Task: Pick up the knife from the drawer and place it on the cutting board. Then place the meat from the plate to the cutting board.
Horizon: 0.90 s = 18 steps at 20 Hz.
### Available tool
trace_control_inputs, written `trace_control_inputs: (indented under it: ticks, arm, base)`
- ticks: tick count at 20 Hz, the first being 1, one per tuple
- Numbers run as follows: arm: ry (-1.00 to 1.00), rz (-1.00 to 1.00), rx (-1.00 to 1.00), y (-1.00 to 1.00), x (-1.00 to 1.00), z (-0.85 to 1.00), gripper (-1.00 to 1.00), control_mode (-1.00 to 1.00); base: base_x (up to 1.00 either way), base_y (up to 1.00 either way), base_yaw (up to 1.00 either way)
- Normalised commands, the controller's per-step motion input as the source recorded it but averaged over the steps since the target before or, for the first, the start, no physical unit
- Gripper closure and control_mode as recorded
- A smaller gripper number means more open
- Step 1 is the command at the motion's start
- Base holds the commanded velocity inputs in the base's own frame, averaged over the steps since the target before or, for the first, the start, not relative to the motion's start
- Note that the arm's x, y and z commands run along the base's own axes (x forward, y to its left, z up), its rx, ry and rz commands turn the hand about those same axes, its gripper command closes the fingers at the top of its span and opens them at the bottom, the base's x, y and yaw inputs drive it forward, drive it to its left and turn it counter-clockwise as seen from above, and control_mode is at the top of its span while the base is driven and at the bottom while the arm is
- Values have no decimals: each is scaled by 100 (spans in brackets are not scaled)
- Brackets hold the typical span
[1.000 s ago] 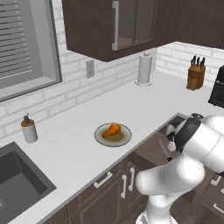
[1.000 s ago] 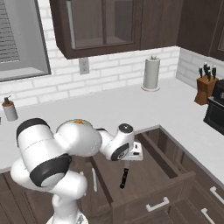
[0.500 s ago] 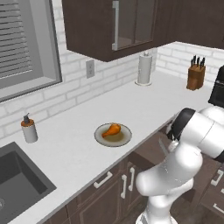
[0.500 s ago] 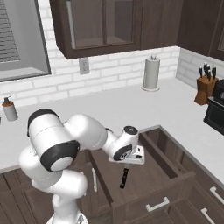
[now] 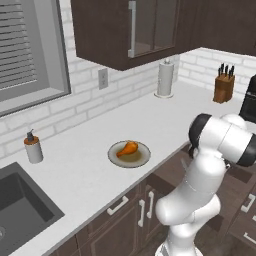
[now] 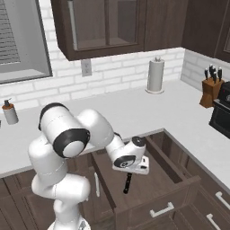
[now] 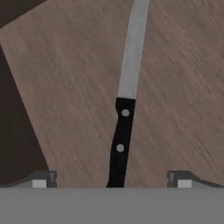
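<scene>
The knife [image 7: 124, 118] lies flat on the wooden floor of the open drawer [image 6: 175, 168], silver blade pointing up the hand view, black handle toward my fingertips. In the right base view its black handle [image 6: 127, 183] shows just below my hand. My gripper [image 7: 111, 178] hovers over the handle, open, one fingertip on each side and apart from it. The meat [image 5: 128, 148], an orange-brown drumstick, rests on the plate [image 5: 141, 158] on the white counter. The cutting board is out of view.
A paper towel roll [image 6: 155, 75] stands by the brick wall and a knife block [image 6: 209, 87] at the right corner. A soap bottle [image 5: 33, 148] sits beside the sink [image 5: 20, 210]. The drawer's front panel [image 6: 161, 204] juts into the aisle.
My arm has swung down and in over the drawer, bringing the hand lower above the knife's handle. The knife, the plate and the meat have not moved.
</scene>
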Motion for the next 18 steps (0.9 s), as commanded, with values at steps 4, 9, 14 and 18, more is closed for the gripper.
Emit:
trace_control_inputs:
  ticks: [4,9,14,18]
  arm:
    - [0,0,2,-15,7,0,-100,-100]
    - [0,0,0,-4,4,-30,-100,-100]
    - [-1,0,0,0,0,-47,-100,-100]
    - [0,0,1,0,1,-28,-100,-100]
  base:
    - [0,0,0]
    - [0,0,0]
    - [0,0,0]
    - [0,0,0]
